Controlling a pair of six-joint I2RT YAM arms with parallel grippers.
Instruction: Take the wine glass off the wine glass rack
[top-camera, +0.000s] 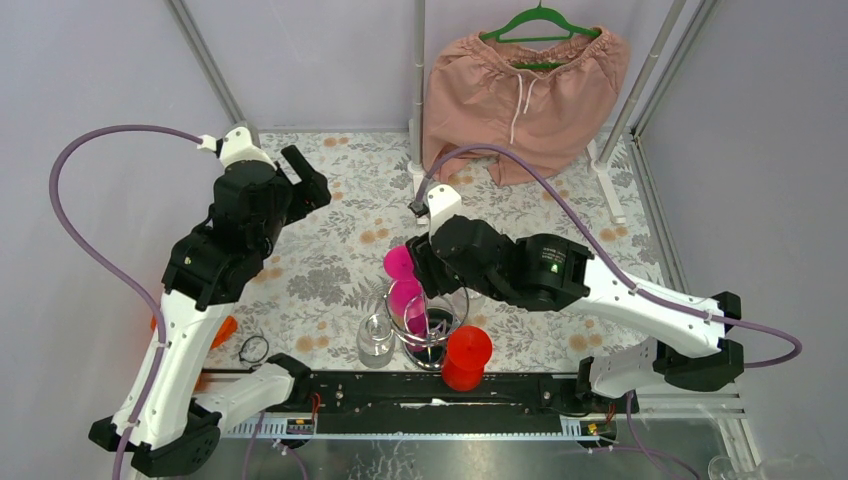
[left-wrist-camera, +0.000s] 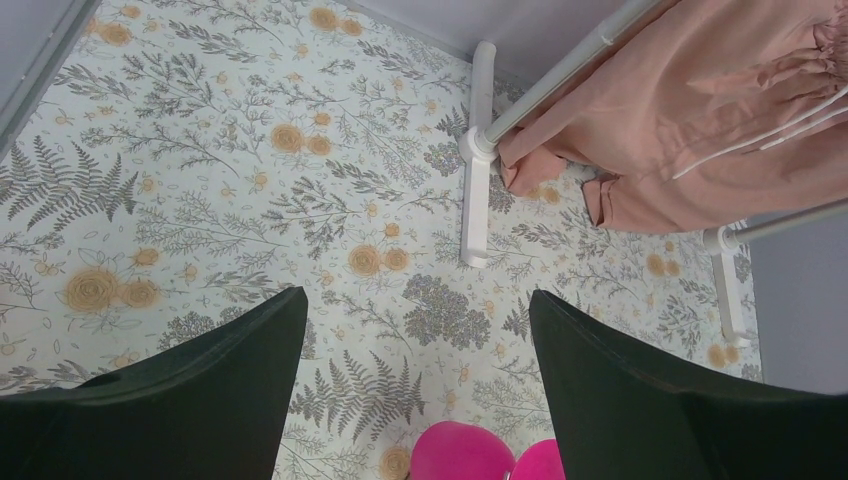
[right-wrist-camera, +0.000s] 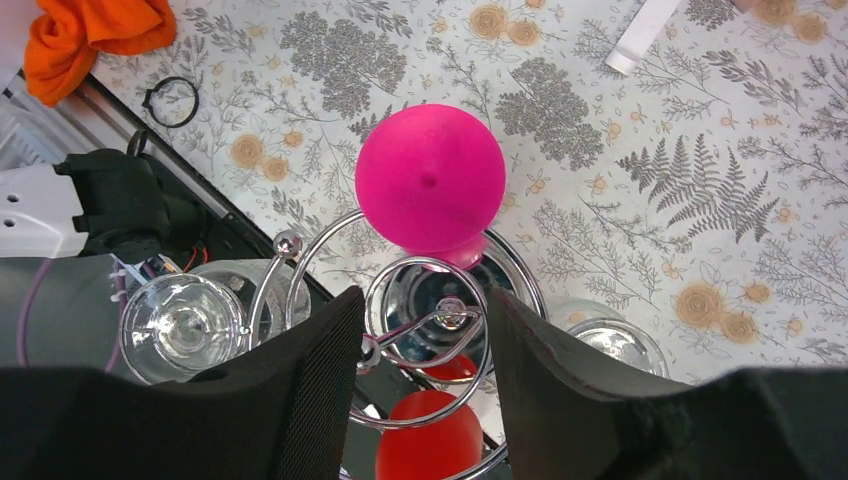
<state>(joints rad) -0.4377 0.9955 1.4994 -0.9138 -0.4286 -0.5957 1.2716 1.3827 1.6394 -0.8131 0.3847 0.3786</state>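
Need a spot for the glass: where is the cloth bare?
Bare cloth lies between the left claw and the wine glass rack, and beyond the right arm toward the white rail foot. Crowded: near edge, red glass and clear glass beside the rack.

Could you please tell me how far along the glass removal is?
Done: nothing visibly removed; the pink wine glass hangs on the wine glass rack. In hand: the right gripper is poised open above the rack, holding nothing. To do: grip a glass and lift it off.
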